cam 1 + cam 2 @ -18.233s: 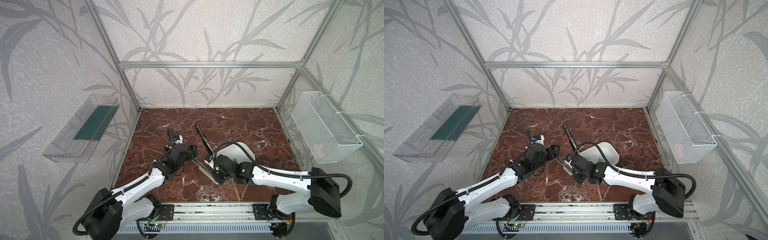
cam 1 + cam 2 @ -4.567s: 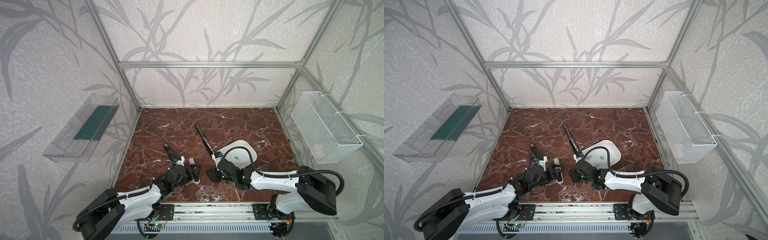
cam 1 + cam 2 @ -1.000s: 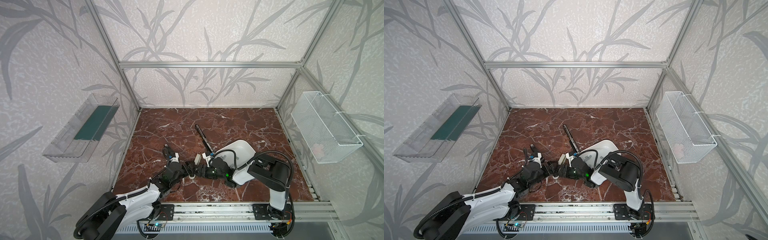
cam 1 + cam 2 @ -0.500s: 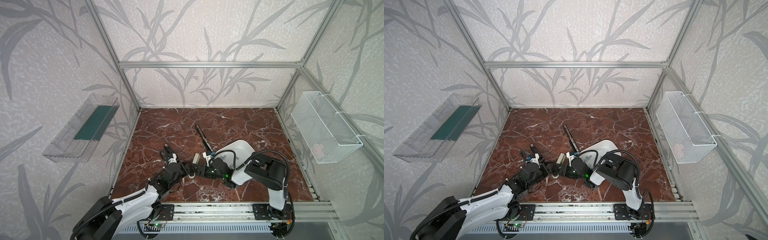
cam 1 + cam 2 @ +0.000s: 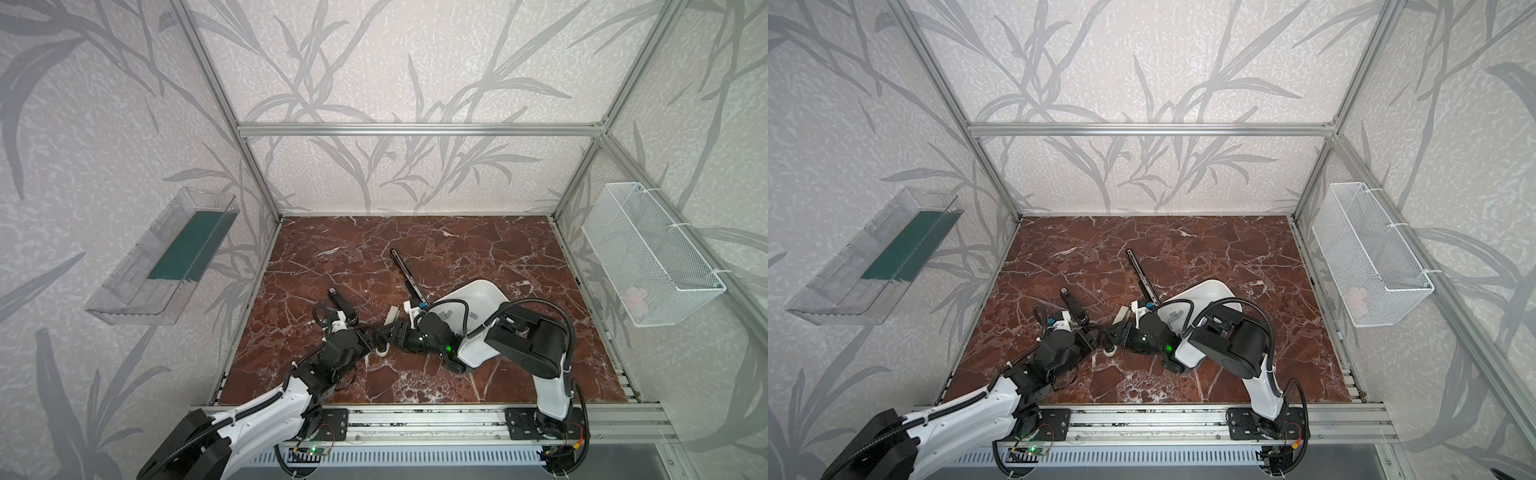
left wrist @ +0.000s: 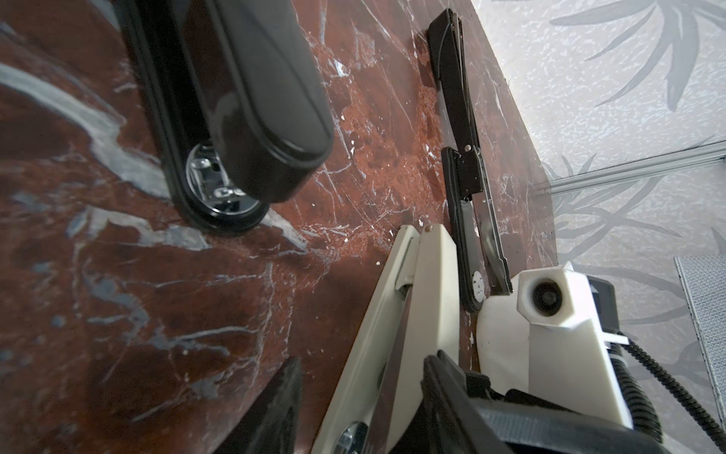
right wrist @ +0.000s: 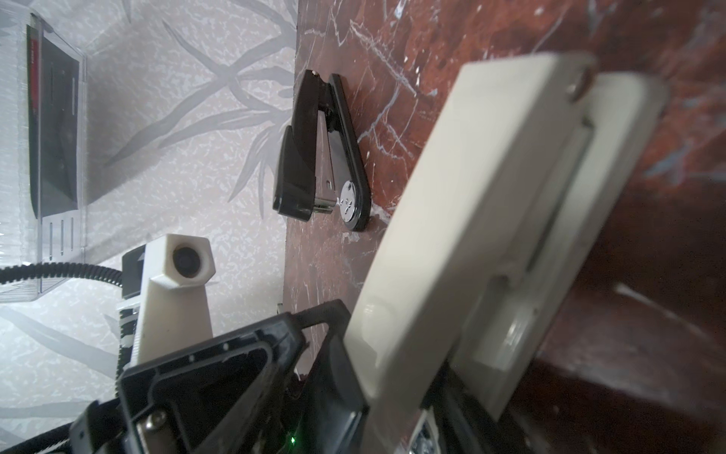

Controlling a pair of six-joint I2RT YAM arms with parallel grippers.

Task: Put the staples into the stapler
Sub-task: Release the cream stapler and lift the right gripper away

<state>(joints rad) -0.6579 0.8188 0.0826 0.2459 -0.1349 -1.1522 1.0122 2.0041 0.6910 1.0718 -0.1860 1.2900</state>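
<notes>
A cream stapler (image 5: 392,321) (image 6: 396,314) (image 7: 463,204) hangs between both grippers at the front middle, its two arms spread in a narrow V. My right gripper (image 5: 390,332) (image 7: 396,393) is shut on it from the right. My left gripper (image 5: 375,335) (image 6: 363,365) straddles its other end. One finger lies against it, and a strip of table shows beside the other finger (image 6: 275,401). Grey staples (image 5: 447,313) lie in the white bowl (image 5: 486,286) behind the right arm.
A closed black stapler (image 5: 343,305) (image 6: 251,98) lies just left of the grippers. A black stapler folded open flat (image 5: 408,276) (image 6: 461,165) lies behind, touching the bowl. A clear shelf (image 5: 166,257) and a wire basket (image 5: 648,257) hang on the side walls.
Over the last second the left gripper's jaws have opened around the cream stapler. The right gripper has stayed on it, and both arms have hardly shifted.
</notes>
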